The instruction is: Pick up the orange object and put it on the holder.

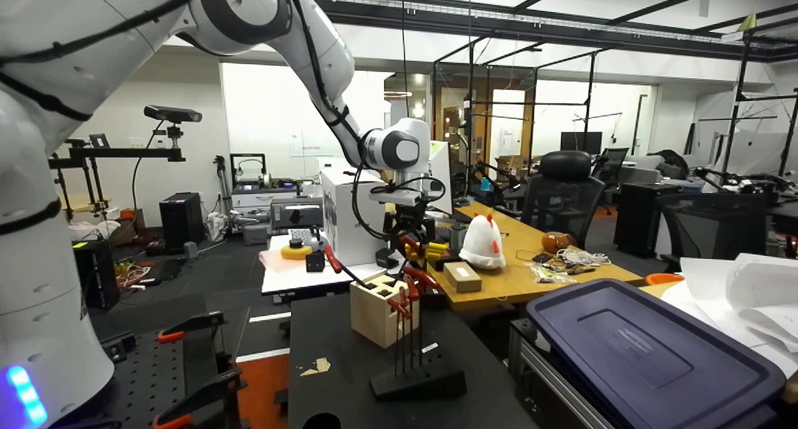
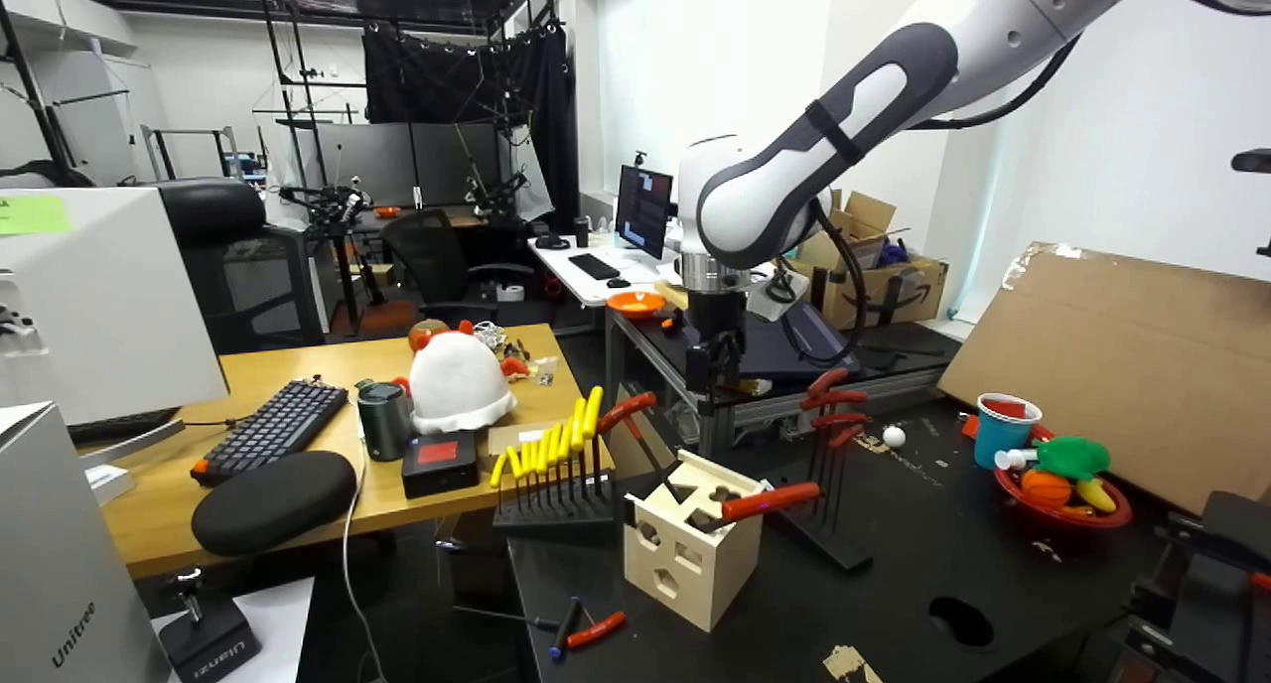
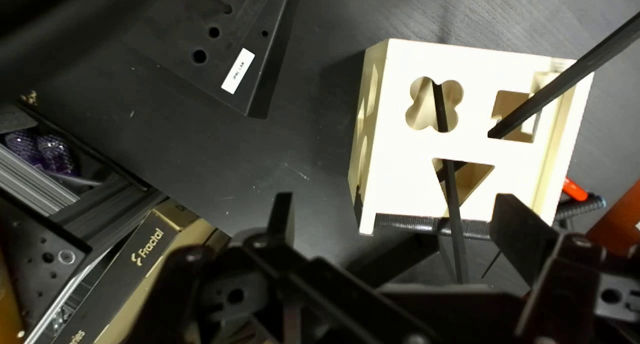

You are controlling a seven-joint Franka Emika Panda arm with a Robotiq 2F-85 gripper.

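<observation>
The holder is the flat black stand with red-handled keys, on the black table; it is also in the other exterior picture [image 2: 695, 559] and in the wrist view [image 3: 410, 174]. Two orange-red-handled tools stick out of the top of a pale wooden block with cut-out holes, leaning apart. One handle [image 1: 408, 243] leans just below my gripper [image 1: 408, 229] and also shows in an exterior view [image 2: 628, 411]. The second handle [image 2: 770, 501] leans the opposite way. My gripper [image 3: 398, 216] is wide open; the first tool's black shaft [image 3: 456, 234] runs between its fingers, untouched, its handle hidden in the wrist view.
The flat black stand [image 1: 418, 382] with red-handled keys is beside the block. A rack of yellow-handled keys [image 2: 551, 445] is on its other side. Loose tools [image 2: 596, 628] lie near the table edge. A red bowl [image 2: 1062, 514] and blue cup [image 2: 1003, 440] stand farther off.
</observation>
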